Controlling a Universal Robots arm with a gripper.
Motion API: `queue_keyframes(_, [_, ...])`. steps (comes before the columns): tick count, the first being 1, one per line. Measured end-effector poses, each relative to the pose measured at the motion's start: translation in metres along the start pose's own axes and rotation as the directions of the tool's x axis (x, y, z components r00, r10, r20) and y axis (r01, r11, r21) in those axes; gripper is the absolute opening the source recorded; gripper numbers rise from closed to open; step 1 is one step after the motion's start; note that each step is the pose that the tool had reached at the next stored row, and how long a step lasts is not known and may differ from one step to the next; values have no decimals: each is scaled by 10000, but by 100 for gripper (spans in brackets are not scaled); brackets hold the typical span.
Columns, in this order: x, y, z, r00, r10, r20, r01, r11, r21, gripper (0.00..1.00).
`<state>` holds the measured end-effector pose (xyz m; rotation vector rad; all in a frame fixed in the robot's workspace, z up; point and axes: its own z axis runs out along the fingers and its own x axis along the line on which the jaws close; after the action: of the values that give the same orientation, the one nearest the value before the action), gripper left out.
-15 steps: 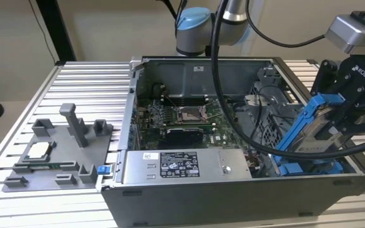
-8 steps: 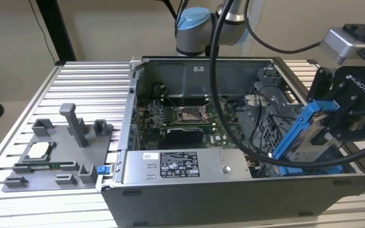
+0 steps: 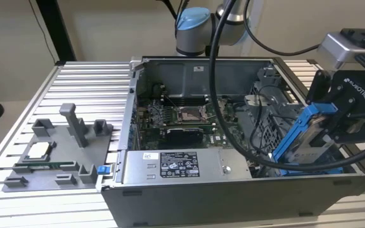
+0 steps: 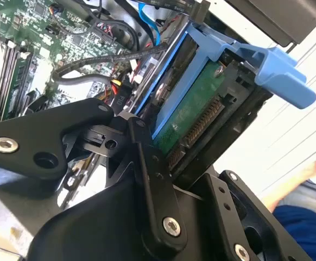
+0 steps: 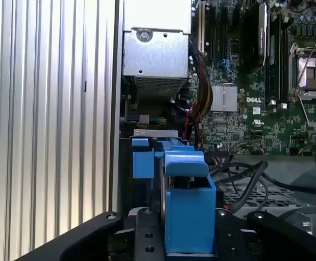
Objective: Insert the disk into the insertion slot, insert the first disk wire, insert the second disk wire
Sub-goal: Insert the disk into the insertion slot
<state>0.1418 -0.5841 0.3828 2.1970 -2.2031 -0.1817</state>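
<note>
The gripper [image 3: 338,124] is clamped on the disk [image 3: 306,142]. The disk stands tilted inside the case [image 3: 233,194], at its near corner on the exterior view's right. Its lower end sits among black cables [image 3: 258,159], just above the slot's [image 3: 309,169] blue rail. In the second wrist view its green board [image 4: 193,114] shows between the 2 black fingers [image 4: 152,185].

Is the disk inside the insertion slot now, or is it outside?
Outside, not seated. The gripper holds the disk tilted, most of its blue frame inside the computer case.
</note>
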Motion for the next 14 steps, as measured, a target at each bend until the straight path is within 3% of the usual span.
queue_keyframes(14, [2, -3, 33, 10000, 1, 0, -1, 10000, -3, 0])
